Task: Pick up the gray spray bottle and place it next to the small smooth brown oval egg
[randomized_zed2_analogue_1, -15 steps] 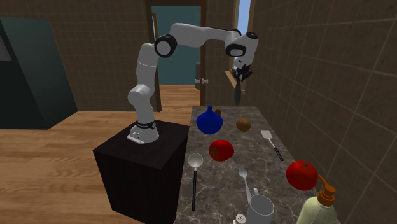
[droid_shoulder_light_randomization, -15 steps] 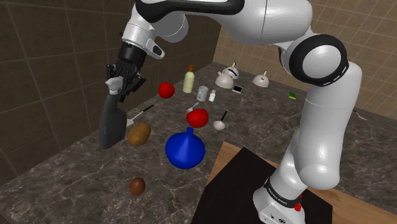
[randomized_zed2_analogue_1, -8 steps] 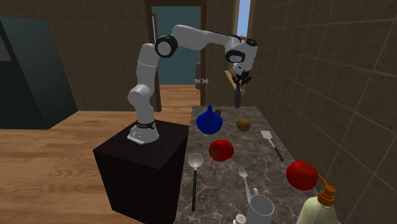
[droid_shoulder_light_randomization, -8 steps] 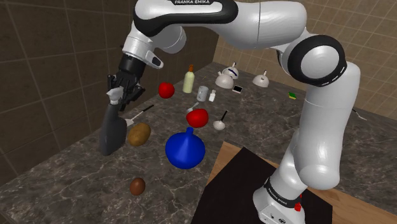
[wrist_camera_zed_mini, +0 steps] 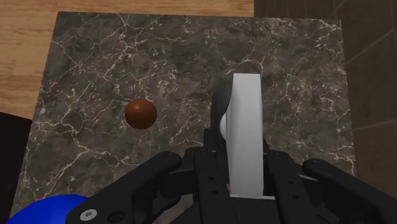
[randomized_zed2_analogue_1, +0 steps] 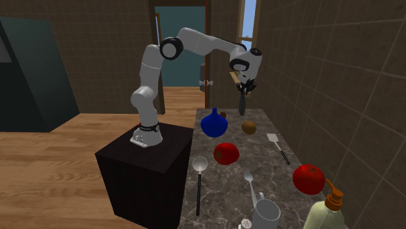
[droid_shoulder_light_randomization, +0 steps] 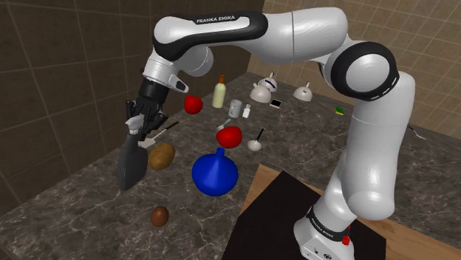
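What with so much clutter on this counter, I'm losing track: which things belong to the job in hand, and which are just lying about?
Job in hand: gray spray bottle, clasped by the fingers; small brown egg.

Lying about: blue vase; larger brown oval; two red fruits; ladle; spatula; pump bottle.

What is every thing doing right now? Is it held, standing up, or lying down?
gray spray bottle, held by its head, body hanging down, a little tilted.
gripper, shut on the gray spray bottle.
small brown egg, lying on the counter, untouched.
bigger brown oval, lying on the counter.
blue vessel, standing, neck up.
pump bottle, standing upright.
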Robot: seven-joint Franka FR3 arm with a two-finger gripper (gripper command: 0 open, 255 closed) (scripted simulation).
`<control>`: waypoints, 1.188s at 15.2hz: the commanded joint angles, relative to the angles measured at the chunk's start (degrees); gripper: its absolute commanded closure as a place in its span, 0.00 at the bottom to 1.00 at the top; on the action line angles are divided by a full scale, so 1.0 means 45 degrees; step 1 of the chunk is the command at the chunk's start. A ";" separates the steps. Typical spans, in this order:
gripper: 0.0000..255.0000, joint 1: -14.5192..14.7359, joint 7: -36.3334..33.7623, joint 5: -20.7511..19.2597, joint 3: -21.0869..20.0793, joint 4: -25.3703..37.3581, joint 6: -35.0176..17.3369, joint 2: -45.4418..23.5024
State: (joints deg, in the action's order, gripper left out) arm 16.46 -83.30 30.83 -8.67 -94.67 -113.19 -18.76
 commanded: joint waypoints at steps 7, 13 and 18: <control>1.00 0.0029 0.0592 0.0206 -0.0038 -0.0717 -0.1017 -0.0426; 1.00 0.0052 0.1025 0.0372 -0.0077 -0.1120 -0.1746 -0.0845; 1.00 0.0073 0.1388 0.0520 -0.0108 -0.1375 -0.2331 -0.1251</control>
State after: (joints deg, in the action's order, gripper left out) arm 16.72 -77.37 33.26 -9.20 -99.53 -123.32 -23.25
